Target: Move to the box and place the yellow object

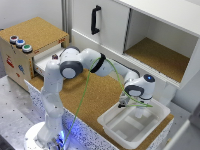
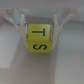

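The placing step was judged to be in hand. The box (image 1: 131, 125), at about four o'clock in the exterior view, was seen beneath the gripper (image 1: 121, 105); nothing could be made out lying in it. The jaws were clamped on the yellow object (image 2: 39, 38), a lettered cube held above the pale floor. Lowering, then parting the jaws, was judged to be called for next.
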Controlling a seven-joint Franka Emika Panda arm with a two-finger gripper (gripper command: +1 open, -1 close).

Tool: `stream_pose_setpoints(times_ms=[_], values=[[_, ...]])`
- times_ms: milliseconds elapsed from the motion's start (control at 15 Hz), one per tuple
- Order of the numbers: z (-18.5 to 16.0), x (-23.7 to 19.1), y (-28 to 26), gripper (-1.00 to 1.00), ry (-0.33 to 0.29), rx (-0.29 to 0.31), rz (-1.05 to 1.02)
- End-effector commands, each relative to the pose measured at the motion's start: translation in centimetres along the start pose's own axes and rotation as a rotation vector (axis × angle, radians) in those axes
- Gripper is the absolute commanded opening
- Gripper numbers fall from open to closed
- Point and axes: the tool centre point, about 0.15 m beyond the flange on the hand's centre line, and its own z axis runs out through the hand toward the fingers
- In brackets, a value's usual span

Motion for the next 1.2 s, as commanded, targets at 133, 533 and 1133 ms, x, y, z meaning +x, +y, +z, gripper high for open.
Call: stream_pose_setpoints(times_ms=[133, 533, 1133], values=[[1.7, -0.6, 0.5, 1.00, 0.003, 0.059, 0.201], [0.6, -1.3, 1.0, 1.00, 0.001, 0.099, 0.223], [-6.3, -2.7, -0.2, 1.00, 0.077, 0.193, 0.140]])
